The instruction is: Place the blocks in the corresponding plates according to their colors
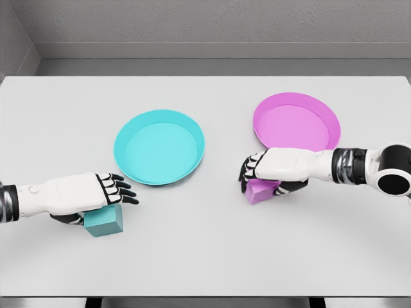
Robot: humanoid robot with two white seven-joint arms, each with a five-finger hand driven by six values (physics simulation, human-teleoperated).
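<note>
While two plates sit bare, the left robot hand (96, 196) is open over the cyan block (104, 220), the right robot hand (264, 173) clasps the pink block (259, 191).

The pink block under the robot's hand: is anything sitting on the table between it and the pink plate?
Nothing visible does. The pink block lies under the right hand, just in front of the pink plate, with only bare table between them. The cyan plate lies off to the left, out of that path.
</note>
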